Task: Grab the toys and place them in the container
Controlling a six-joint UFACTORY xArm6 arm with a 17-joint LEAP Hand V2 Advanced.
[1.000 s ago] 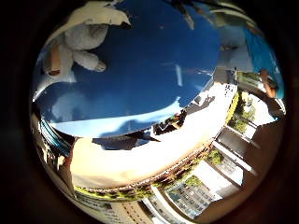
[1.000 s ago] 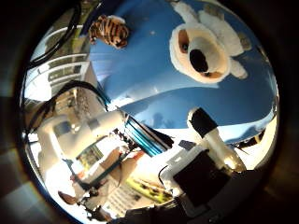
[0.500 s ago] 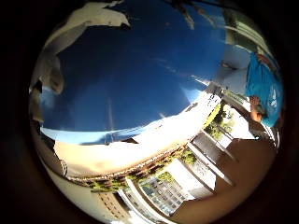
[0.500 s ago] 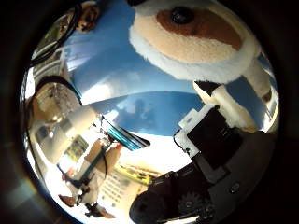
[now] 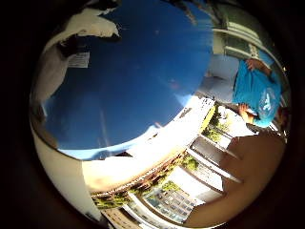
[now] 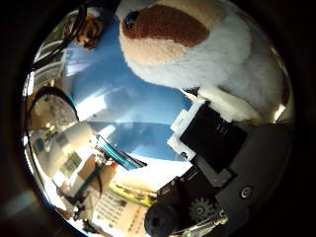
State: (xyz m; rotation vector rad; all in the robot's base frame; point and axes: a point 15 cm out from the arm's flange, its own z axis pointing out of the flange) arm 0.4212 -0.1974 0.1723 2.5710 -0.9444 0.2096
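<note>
A white plush dog point(image 6: 212, 59) with brown patches round its eyes and a black nose lies on the blue table top point(image 5: 143, 86). It fills much of the thumb side view, very close to my palm. My right hand point(image 6: 217, 143) hovers over it, and the white thumb tip point(image 6: 224, 101) rests against the plush's white fur. No finger is curled round the toy. Part of its white body with a sewn tag point(image 5: 76, 59) shows in the little finger side view. A small striped tiger toy point(image 6: 91, 32) lies further off on the table. No container is in view.
The blue table's pale edge point(image 5: 157, 148) runs close by, with floor and room furniture beyond it. A white frame point(image 6: 49, 79) stands at the table's side near the tiger toy.
The palm has dropped toward the plush dog, which grew from a small whole figure to filling the view. The thumb tip now touches its fur.
</note>
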